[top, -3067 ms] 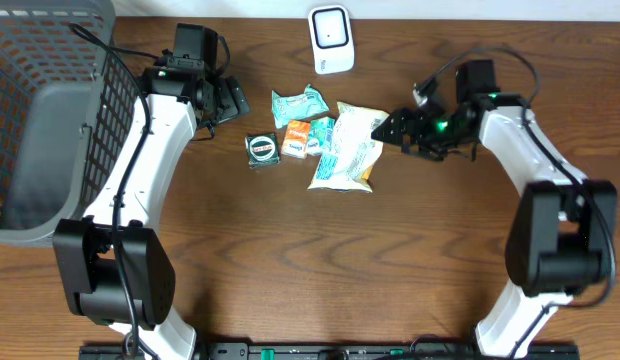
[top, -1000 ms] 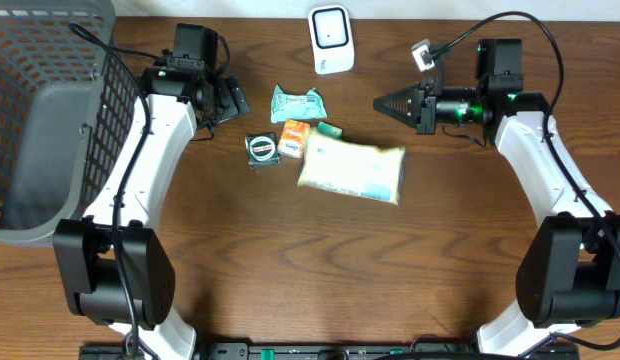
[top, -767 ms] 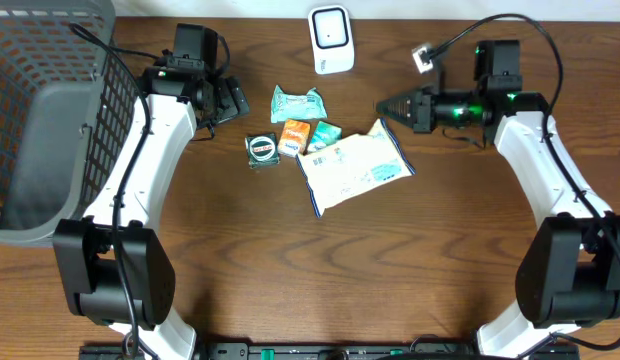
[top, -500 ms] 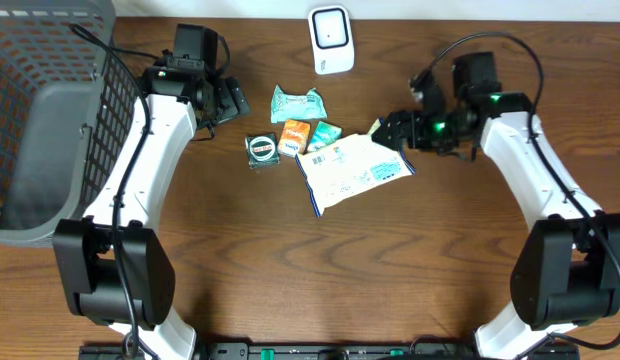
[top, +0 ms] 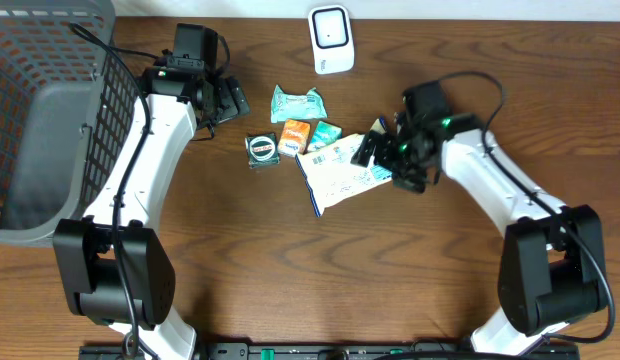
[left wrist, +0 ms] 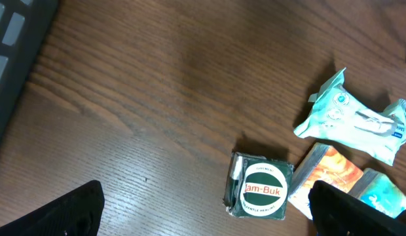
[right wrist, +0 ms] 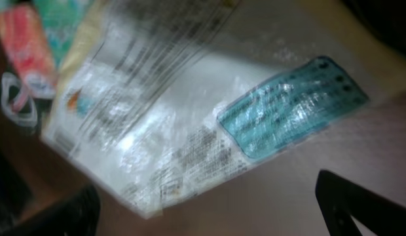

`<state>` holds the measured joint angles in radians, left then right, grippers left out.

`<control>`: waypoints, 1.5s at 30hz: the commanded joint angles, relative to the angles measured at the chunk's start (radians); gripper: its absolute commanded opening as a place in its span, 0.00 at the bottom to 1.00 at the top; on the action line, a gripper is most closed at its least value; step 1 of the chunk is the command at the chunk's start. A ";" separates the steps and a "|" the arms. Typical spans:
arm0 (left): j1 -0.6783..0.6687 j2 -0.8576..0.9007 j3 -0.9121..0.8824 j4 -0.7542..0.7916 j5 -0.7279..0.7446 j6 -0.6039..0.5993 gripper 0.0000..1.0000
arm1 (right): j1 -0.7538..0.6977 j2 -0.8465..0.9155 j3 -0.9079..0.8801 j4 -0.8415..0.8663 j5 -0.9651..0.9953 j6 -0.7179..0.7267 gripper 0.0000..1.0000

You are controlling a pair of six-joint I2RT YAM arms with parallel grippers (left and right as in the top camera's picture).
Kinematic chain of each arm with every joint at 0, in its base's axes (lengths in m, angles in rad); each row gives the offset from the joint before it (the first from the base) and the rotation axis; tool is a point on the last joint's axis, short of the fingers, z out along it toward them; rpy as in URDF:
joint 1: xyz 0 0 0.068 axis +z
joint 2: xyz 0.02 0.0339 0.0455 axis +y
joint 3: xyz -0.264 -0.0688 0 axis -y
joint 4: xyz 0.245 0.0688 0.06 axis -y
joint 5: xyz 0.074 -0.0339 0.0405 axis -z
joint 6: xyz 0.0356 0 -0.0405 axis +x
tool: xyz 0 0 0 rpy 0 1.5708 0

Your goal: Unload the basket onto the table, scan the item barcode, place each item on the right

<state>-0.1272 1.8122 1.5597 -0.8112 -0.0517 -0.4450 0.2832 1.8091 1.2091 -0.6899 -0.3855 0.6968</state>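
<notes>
R gripper [top: 388, 160] hovers, jaws wide, over the right end of the white bag [top: 335, 172], which lies flat mid-table, print side up, against the small packs [top: 300, 138]. Pinch only that end (barcode seems nr the left end, so keep pads off it) and lift clear. Then face the code to the scanner [top: 331, 38] at the far edge; L gripper [top: 233, 100] is wide open and empty.

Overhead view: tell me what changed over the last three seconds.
The bag was turned over: its printed back now faces up and it lies slanted. The right fingers let it go, opened, and swung left and down over its right end. The left fingers, scanner, basket and small packs stayed put.
</notes>
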 commanded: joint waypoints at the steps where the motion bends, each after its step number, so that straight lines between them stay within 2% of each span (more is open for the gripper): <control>1: 0.000 0.005 0.008 -0.003 -0.009 -0.002 0.98 | 0.023 0.007 -0.100 0.098 0.005 0.220 0.99; 7: 0.000 0.005 0.008 -0.003 -0.009 -0.002 0.98 | 0.061 0.009 -0.247 0.370 -0.032 0.344 0.93; 10: 0.000 0.005 0.008 -0.003 -0.009 -0.002 0.98 | 0.073 0.010 -0.267 0.432 0.002 0.343 0.86; 12: 0.000 0.005 0.008 -0.003 -0.009 -0.002 0.98 | 0.070 0.010 -0.267 0.435 0.041 0.340 0.77; 17: 0.000 0.005 0.008 -0.003 -0.009 -0.002 0.98 | 0.018 0.010 -0.266 0.517 0.084 0.161 0.66; 21: 0.000 0.005 0.008 -0.003 -0.009 -0.002 0.98 | -0.049 0.010 -0.257 0.599 -0.019 -0.076 0.61; 24: 0.000 0.005 0.008 -0.003 -0.009 -0.002 0.98 | -0.095 0.010 -0.246 0.624 -0.124 -0.152 0.64; 32: 0.000 0.005 0.008 -0.003 -0.009 -0.002 0.98 | -0.116 0.010 -0.240 0.538 -0.196 -0.138 0.71; 37: 0.000 0.005 0.008 -0.003 -0.009 -0.002 0.98 | -0.009 0.013 -0.243 0.465 -0.074 0.000 0.75; 41: 0.000 0.005 0.008 -0.003 -0.009 -0.002 0.98 | 0.072 0.035 -0.243 0.477 0.051 0.081 0.80; 45: 0.000 0.005 0.008 -0.003 -0.009 -0.002 0.98 | 0.097 0.122 -0.243 0.553 0.059 0.129 0.85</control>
<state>-0.1272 1.8122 1.5597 -0.8112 -0.0517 -0.4450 0.3725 1.8385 0.9699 -0.1623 -0.3985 0.7574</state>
